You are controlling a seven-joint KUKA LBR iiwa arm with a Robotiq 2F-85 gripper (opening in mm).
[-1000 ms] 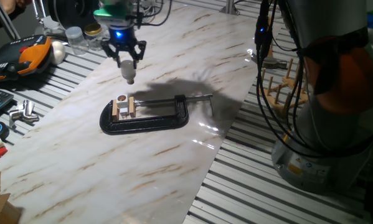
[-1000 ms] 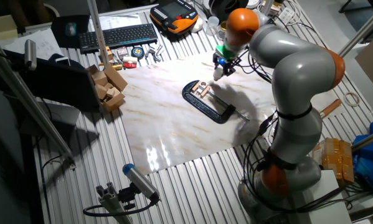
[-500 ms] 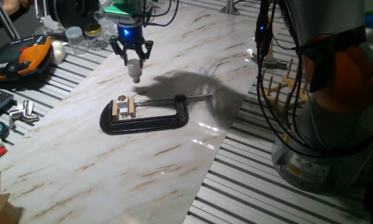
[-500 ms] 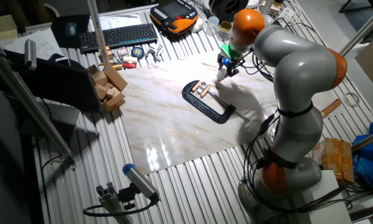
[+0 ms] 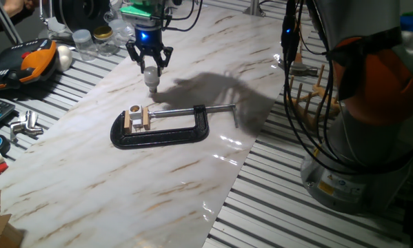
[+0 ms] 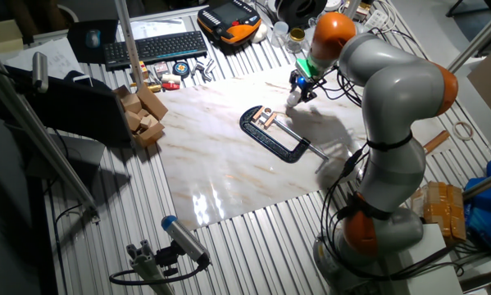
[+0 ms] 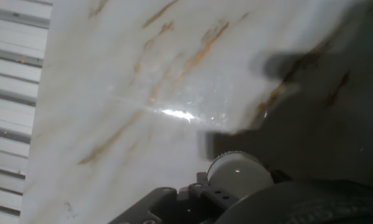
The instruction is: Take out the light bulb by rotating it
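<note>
One fixed view: pincer (image 5: 150, 74) pinches the light bulb (image 5: 152, 80), hanging base-down, long axis upright, its base at or just above the desk (image 5: 192, 172); C-clamp (image 5: 161, 127) with the vacated socket block (image 5: 135, 118) lies nearer the camera.
Other fixed view: bulb (image 6: 293, 97) held beyond the clamp (image 6: 274, 135), apart from it.
Hand view: frosted globe (image 7: 236, 174) seated between the fingers; marble below.
</note>
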